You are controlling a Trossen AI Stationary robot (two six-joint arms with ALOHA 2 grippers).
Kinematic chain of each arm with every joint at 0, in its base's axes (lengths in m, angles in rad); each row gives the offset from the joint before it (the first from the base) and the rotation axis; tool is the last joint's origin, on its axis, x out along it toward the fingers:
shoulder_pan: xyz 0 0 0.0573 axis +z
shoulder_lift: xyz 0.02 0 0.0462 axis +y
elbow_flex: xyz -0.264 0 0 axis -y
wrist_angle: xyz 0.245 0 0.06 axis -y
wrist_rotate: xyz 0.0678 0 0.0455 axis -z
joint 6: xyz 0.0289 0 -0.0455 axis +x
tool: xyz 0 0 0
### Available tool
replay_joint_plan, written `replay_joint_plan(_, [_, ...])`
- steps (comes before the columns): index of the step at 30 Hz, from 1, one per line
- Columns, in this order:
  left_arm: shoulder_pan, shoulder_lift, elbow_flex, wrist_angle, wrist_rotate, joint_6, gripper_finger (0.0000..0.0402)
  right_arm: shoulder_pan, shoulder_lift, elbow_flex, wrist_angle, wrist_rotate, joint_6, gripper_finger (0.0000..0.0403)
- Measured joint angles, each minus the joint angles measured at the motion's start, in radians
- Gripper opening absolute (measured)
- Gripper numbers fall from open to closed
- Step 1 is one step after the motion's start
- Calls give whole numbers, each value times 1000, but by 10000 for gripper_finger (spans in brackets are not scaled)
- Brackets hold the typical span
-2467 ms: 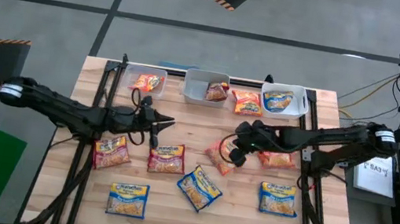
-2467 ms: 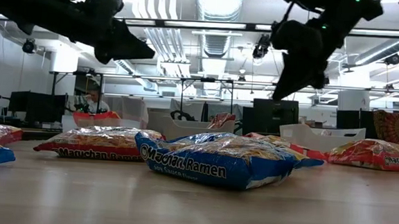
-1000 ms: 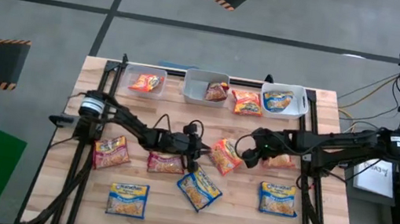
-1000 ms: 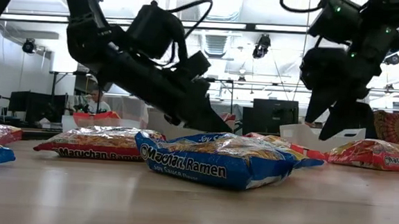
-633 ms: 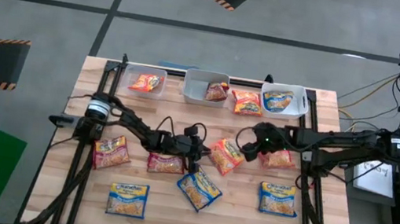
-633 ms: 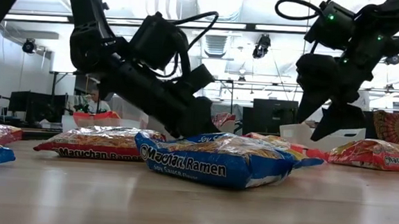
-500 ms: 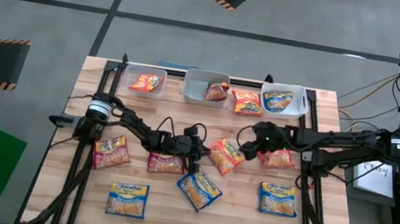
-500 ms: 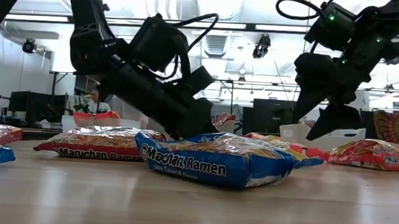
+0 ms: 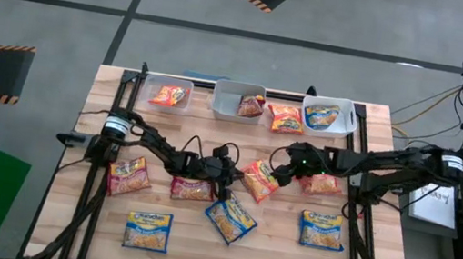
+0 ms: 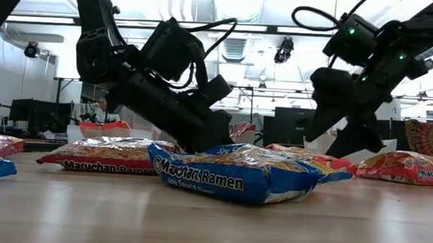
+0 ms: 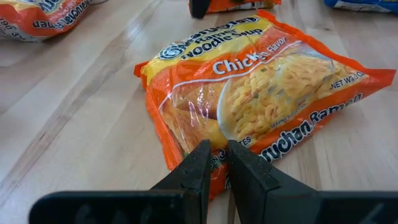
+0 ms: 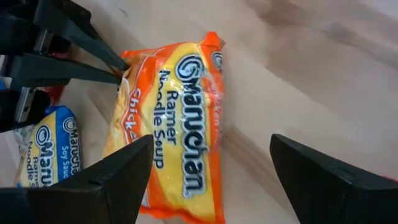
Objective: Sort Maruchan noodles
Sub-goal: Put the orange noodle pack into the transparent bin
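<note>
A wooden table (image 9: 278,247) with three bins (image 9: 237,101) along its far edge is seen from above, an open workshop showing behind it in the low view. Near the table's middle the left gripper (image 11: 214,163) is closed, empty, against the edge of an orange chicken packet (image 9: 259,179) — its two fingers are together against the crinkled seam, and the packet lies flat on the wood. The right gripper (image 12: 208,171) is at the same packet, on its other side, with fingers part open and part of the packet between them. A blue soy-sauce packet (image 9: 230,218) is seen just in front of the left gripper. Further packets are scattered on the table — a red one (image 9: 190,188) under the left arm, another orange one (image 9: 320,184) beneath the right arm.
</note>
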Motion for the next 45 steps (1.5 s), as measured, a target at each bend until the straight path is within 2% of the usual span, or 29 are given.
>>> replay_joint_plan(9, [0, 1, -1, -2, 0, -1, 39, 0, 162, 0, 187, -98, -9, 306])
replay_joint_plan(16, [0, 2, -2, 4, 0, -1, 39, 0, 240, 1, 388, -229, -20, 306])
replay_joint_plan(21, [0, 3, -3, 8, 0, -1, 39, 0, 265, 13, 416, -237, -22, 295])
replay_joint_plan(25, [0, 3, -3, 8, 0, -1, 39, 0, 285, 32, 414, -234, -38, 254])
replay_joint_plan(30, [0, -3, -3, 8, 1, -1, 39, 0, 292, 49, 406, -236, -56, 169])
replay_joint_plan(34, [-1, -54, -10, -47, 3, 30, 39, 0, 276, 50, 404, -236, -71, 105])
replay_joint_plan(39, [-1, -183, -35, -153, 5, 97, 39, 0, 241, 48, 402, -235, -135, 52])
replay_joint_plan(45, [-1, -420, -114, -194, 11, 160, 39, 5, 171, 50, 407, -226, -247, 35])
